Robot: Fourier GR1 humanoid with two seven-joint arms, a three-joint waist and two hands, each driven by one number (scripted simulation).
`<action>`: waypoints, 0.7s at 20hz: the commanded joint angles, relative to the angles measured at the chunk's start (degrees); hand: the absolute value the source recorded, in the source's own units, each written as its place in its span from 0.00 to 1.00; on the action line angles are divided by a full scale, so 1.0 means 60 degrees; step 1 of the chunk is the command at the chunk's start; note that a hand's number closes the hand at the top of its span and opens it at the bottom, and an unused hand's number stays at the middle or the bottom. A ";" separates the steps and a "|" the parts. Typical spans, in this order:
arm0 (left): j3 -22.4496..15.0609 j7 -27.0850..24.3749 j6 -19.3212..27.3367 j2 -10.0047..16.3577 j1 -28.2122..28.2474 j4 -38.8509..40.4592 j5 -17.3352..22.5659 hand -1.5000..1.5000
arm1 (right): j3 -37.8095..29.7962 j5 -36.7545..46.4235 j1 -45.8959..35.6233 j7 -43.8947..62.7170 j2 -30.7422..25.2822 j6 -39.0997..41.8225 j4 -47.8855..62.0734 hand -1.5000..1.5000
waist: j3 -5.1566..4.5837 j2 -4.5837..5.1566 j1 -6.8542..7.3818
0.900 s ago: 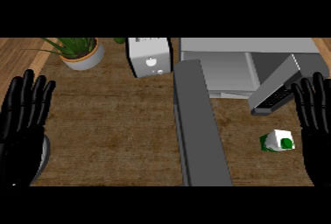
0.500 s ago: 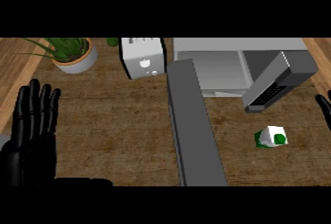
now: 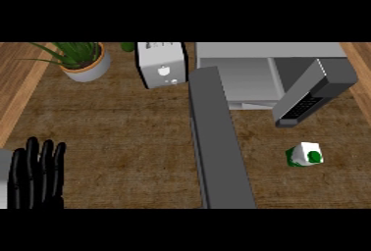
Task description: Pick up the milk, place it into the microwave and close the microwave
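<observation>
The milk [image 3: 304, 155] sits on the tabletop [image 3: 123, 127] just in front of the microwave [image 3: 246, 73], whose door [image 3: 313, 93] is open. Far left of the microwave, the left robot hand [image 3: 36, 174] is straight-fingered and holds nothing.

1. Light falls evenly and moderately; the brown tabletop [image 3: 130, 137] in front of the microwave [image 3: 246, 73] reads as a flat mid-tone.
2. The white top of the milk carton is the brightest surface.
3. The microwave's open door [image 3: 313, 93] stays an almost even dark grey along its length.
4. Far left of the microwave, the black left hand [image 3: 36, 181] shows thin pale highlights along its fingers [image 3: 48, 162].
</observation>
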 commanded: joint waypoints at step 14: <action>-0.1020 -0.2886 -0.0492 0.1264 0.4538 -0.1509 0.1019 0.00 | -0.0889 0.2617 -0.0240 -0.1541 0.1008 0.1231 0.1386 0.00 | -0.0001 0.0020 0.0168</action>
